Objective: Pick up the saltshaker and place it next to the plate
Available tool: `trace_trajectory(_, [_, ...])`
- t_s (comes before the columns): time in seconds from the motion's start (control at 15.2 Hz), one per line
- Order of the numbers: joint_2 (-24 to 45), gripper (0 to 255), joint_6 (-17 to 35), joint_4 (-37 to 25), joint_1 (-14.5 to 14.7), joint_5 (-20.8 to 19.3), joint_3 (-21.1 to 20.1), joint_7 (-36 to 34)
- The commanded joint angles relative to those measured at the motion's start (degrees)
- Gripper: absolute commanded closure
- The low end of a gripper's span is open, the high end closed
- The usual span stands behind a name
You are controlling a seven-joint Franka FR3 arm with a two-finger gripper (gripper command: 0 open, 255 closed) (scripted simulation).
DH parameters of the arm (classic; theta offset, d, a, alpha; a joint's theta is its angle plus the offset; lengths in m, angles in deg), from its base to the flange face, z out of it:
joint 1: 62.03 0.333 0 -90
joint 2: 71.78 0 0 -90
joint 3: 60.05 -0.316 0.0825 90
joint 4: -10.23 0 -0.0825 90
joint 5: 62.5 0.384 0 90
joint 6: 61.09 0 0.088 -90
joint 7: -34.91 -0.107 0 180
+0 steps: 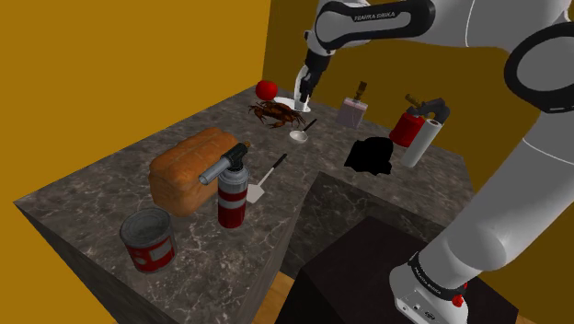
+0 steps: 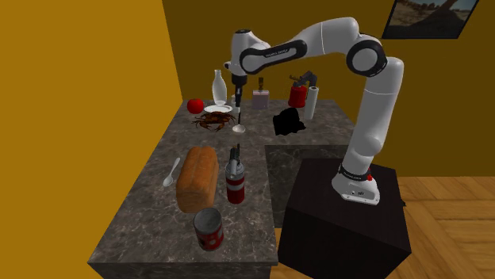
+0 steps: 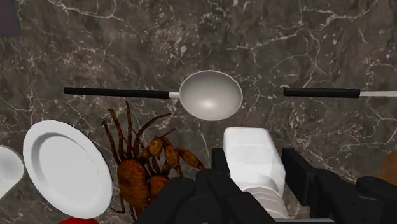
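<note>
The saltshaker (image 3: 252, 153), a white one, is pinched in the tool (image 3: 254, 168) and held above the table (image 3: 299, 44) near the crab (image 3: 143, 175) and plate (image 3: 63, 167), so the carry looks nearly done: next, lower it onto bare table beside the plate and let go.

One bread loaf (image 1: 191, 168), two red blowtorches (image 1: 233, 189), one beside the loaf and one well beyond it, one tin can (image 1: 148, 240) near the loaf, one crab (image 3: 143, 172), one white plate (image 3: 63, 168), one ladle (image 3: 210, 95), one paper roll (image 1: 419, 140).
</note>
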Motion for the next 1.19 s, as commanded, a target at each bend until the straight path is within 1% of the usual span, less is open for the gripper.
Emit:
trace_trajectory(0.0, [0.8, 255, 0.3, -0.7, -1.5, 0.4, 1.2, 2.9])
trace_trajectory(0.53, [6.3, 255, -1.0, -8.0, -7.2, 2.2, 5.0, 13.1])
trace_trajectory(0.92, [12.7, 255, -3.5, -17.1, -11.7, 3.9, 7.2, 20.3])
trace_trajectory(0.99, [14.0, 255, -4.1, -19.0, -12.5, 4.2, 7.5, 21.4])
trace_trajectory(1.06, [16.4, 255, -5.3, -22.6, -13.8, 4.7, 8.0, 23.3])
trace_trajectory(1.12, [16.4, 255, -4.5, -21.8, -13.8, 4.7, 8.0, 23.3])
